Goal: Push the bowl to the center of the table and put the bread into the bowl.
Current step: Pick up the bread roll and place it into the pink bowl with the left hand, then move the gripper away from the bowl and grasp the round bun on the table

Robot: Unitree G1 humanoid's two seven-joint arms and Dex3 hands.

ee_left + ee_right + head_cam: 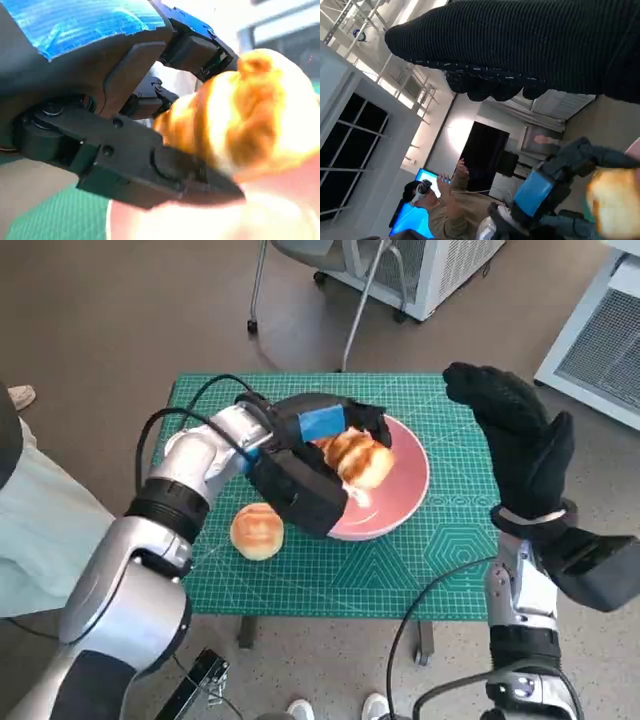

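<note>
A pink bowl (pixel 410 502) sits near the middle of the green mat (pixel 440 550). My left hand (pixel 315 435) reaches over the bowl from the left and grips a golden bread roll (pixel 360 458) just above the bowl's inside. In the left wrist view its black fingers (pixel 165 170) wrap the roll (pixel 250 115) from both sides. A second round bread (pixel 257 530) lies on the mat left of the bowl. My right hand (pixel 515 430) hovers right of the bowl, fingers spread, holding nothing. The right wrist view shows the glove (pixel 520 45), the left hand (pixel 540 187) and the roll (pixel 615 205).
Chair legs (pixel 300 290) and a white cabinet (pixel 440 270) stand beyond the table's far edge. A person's leg (pixel 30 510) is at the left, and shoes (pixel 300 708) show at the near edge. A seated person (pixel 445 210) appears in the right wrist view.
</note>
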